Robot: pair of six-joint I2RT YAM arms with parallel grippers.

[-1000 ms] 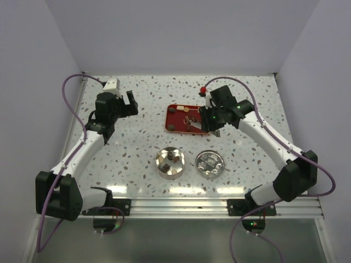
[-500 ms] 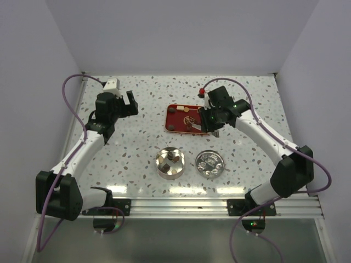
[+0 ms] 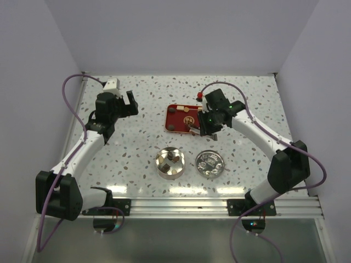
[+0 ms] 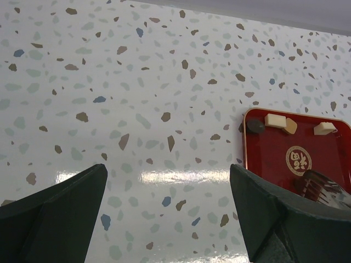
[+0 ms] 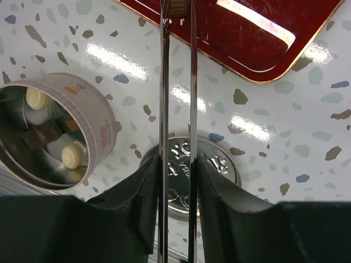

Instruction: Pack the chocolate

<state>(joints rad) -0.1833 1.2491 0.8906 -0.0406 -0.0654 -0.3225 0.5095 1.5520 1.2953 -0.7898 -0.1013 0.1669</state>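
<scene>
The table [image 3: 137, 142] is carrying the red tray [image 3: 178, 119] at its middle. The round tin [image 5: 93, 126] is sitting near and a little left of the tray, with the lid [image 5: 219, 164] just right of the tin. The right gripper [image 5: 177, 186] is clamping a pair of tweezers [image 5: 164, 82], whose long blades are reaching out over the tray's near right part. A dark brown piece of chocolate [image 5: 178, 4] is lying straight ahead between the tips, though I cannot tell whether it is pinched. More pieces [image 4: 274, 120] are lying on the tray's far and left parts, and some [image 5: 73, 155] are already in the tin. The left gripper [image 4: 168, 170] is hanging wide open and empty, well apart to the left, so the right arm is the nearer one.
</scene>
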